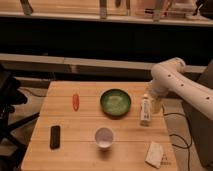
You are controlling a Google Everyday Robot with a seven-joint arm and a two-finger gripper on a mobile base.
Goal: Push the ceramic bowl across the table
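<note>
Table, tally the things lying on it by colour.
Green: 1, the ceramic bowl
White: 3, cup, bottle, crumpled wrapper
Red: 1, small oblong thing
Black: 1, flat bar
Total: 6
The tool hangs by the table's right edge, next to the bottle.

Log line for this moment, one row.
pincer: at table right edge, beside white bottle | ceramic bowl: apart from pincer | push: not yet begun

No readable text. Claw (pixel 156 103) right of ceramic bowl (pixel 115 102).
</note>
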